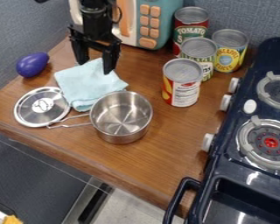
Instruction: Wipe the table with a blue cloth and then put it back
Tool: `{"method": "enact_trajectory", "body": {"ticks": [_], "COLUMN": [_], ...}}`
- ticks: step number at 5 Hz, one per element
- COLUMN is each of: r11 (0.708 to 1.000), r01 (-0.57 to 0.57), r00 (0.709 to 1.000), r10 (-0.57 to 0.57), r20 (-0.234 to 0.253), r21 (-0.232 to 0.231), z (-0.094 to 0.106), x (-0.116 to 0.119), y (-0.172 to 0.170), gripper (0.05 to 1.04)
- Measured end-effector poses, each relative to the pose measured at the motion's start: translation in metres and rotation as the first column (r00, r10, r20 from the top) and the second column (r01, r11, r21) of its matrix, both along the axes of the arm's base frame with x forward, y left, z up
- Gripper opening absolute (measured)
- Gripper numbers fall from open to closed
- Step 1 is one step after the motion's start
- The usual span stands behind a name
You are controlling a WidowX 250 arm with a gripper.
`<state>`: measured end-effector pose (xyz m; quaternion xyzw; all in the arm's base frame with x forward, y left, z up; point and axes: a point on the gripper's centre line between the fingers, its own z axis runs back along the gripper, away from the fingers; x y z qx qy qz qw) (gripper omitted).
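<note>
Blue cloth [87,86] at upper left of frame on the tabletop [169,144], bulk just frame-down from my tool [96,68]. Fingers apart at its upper edge; I'd pinch there.

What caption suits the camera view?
Black gripper, fingers open, over a pale blue cloth, which lies beside a metal saucepan and lid.

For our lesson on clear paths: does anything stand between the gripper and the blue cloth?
Nothing visible does: the open gripper hangs over the far part of the blue cloth. The pot and lid sit by its nearer part.
</note>
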<state>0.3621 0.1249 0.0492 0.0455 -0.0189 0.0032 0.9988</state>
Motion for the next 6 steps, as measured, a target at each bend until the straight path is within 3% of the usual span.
{"method": "enact_trajectory", "body": {"ticks": [1, 3, 6], "r11": [1.0, 0.999, 0.999], "r01": [0.001, 0.014, 0.013], "r00": [1.0, 0.998, 0.998], "r10": [-0.001, -0.016, -0.016], "r20": [-0.001, -0.067, -0.067], "r21": [-0.007, -0.039, -0.039], "z": [0.0025, -0.0003, 0.0001], "x": [-0.0033, -0.007, -0.0069], "y": [-0.0015, -0.0051, -0.005], "gripper": [1.0, 1.0, 1.0]}}
